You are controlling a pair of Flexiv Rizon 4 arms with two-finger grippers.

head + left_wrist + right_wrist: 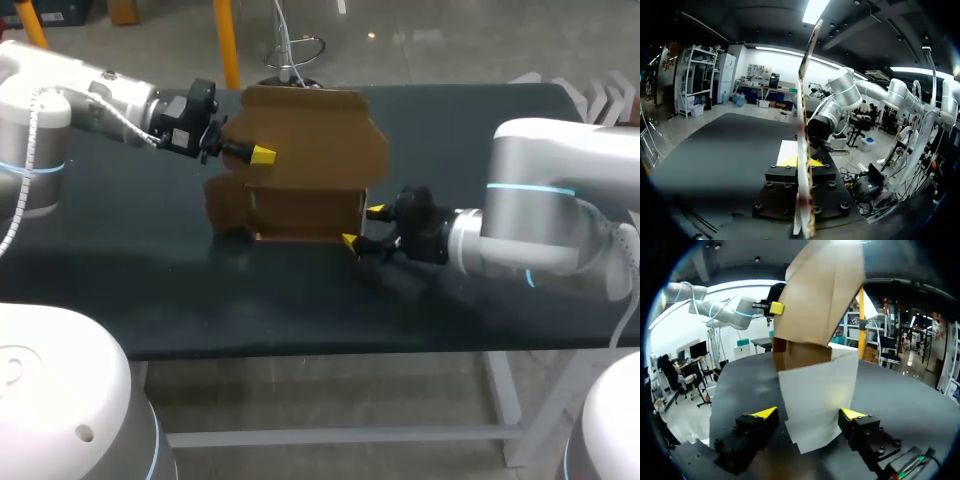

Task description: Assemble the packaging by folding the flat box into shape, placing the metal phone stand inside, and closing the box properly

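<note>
One step is half done: the box stands partly folded on the table, no stand in sight. My left gripper clamps its upper panel; my right gripper, fingers apart, straddles its flap.

The cardboard box is brown paperboard, matt and faintly fibrous on its inner faces. The panel between the fingers of the right gripper shows a white, smooth, matt side (the board's cut edge, seen in the left wrist view, looks rough). The table top is dark, matt and smooth, on pale painted metal legs. The left arm and right arm have glossy light-grey shells. The fingers are matt black blocks with bright yellow, plastic-looking tips.
</note>
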